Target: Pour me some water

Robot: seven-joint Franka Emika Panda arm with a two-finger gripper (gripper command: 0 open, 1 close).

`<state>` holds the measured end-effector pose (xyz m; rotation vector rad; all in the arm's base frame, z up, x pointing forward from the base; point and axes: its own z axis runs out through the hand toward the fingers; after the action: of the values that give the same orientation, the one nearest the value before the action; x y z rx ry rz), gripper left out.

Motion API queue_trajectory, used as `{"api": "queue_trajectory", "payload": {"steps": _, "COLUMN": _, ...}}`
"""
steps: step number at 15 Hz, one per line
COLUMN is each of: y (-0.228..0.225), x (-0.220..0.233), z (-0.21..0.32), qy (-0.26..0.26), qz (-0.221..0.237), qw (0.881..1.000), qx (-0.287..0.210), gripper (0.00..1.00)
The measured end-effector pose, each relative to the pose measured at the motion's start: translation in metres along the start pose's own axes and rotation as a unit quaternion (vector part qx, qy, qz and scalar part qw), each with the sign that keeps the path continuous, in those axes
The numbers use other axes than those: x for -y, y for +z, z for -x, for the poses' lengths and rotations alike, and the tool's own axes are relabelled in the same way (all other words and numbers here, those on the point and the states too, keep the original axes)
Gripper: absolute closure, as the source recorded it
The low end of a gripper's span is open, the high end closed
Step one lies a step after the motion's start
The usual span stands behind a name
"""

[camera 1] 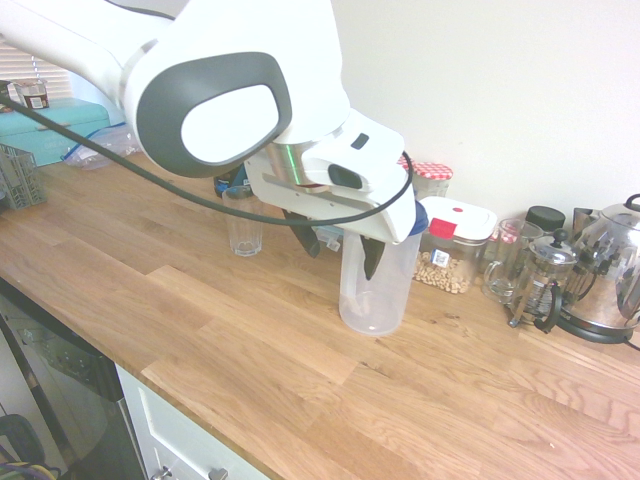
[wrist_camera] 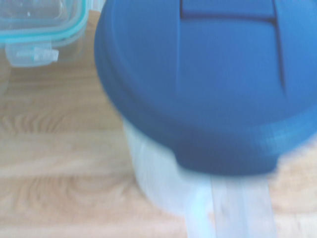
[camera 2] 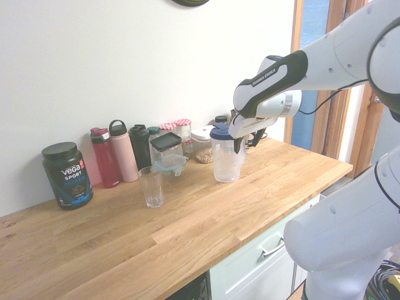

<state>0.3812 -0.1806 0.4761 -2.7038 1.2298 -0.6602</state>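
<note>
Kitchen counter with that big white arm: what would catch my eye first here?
The white robot arm, its open gripper right at a clear plastic pitcher with a blue lid, mid-counter. To one side of the pitcher, an empty drinking glass stands alone on the wooden countertop. Along the wall, a row of bottles and jars, ending in a black Vega Sport tub.
</note>
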Motion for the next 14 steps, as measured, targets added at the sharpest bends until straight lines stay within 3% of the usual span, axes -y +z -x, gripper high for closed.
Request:
{"api": "queue_trajectory", "payload": {"steps": 5, "y": 0.019, "x": 0.022, "z": -0.021, "qy": -0.008, "qz": -0.001, "qw": 1.000, "qx": 0.006, "gripper": 1.00}}
{"api": "queue_trajectory", "payload": {"steps": 14, "y": 0.031, "x": 0.018, "z": -0.025, "qy": -0.007, "qz": 0.003, "qw": 1.000, "qx": 0.015, "gripper": 1.00}}
